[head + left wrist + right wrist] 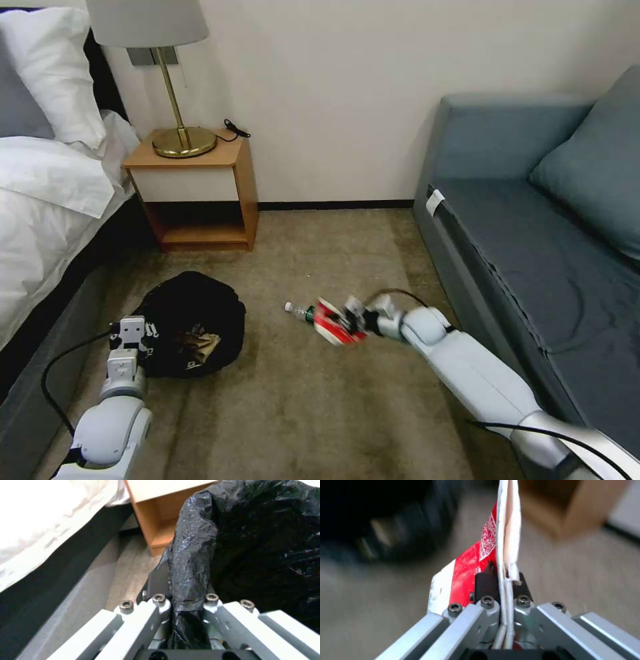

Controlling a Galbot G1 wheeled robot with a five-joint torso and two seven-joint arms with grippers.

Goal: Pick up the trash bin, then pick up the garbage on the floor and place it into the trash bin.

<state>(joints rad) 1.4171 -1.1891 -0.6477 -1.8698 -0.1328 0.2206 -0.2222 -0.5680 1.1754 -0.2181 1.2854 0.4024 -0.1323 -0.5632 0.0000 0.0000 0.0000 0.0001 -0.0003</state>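
Your left gripper (143, 328) was clamped on the rim of the trash bin (193, 323), its fingers (159, 600) pinching a fold of the crinkled black bag (193, 555) between them, as the left wrist view showed. From the head view you had the bin low over the carpet (300, 407) beside the bed (47, 200), in front of the wooden nightstand (200, 193) with its brass lamp (175, 80). Inside the bag you could see a crumpled tan paper (203, 344) and something shiny next to it, too small to name.

Your right gripper (353, 319) reached out across the middle of the carpet, well apart from the bin, and was pressed together on the red-white paper carton (331, 323). In the right wrist view its fingers (486, 583) squeezed the flattened edge of that carton (493, 540), which stood up edge-on from the pinch. Just beyond the carton, the clear bottle (298, 310) with its green label lay on the carpet, its cap pointing toward the bin; whether the carton touched it you could not tell.

The blue-grey sofa (533, 233) stood along your right side.
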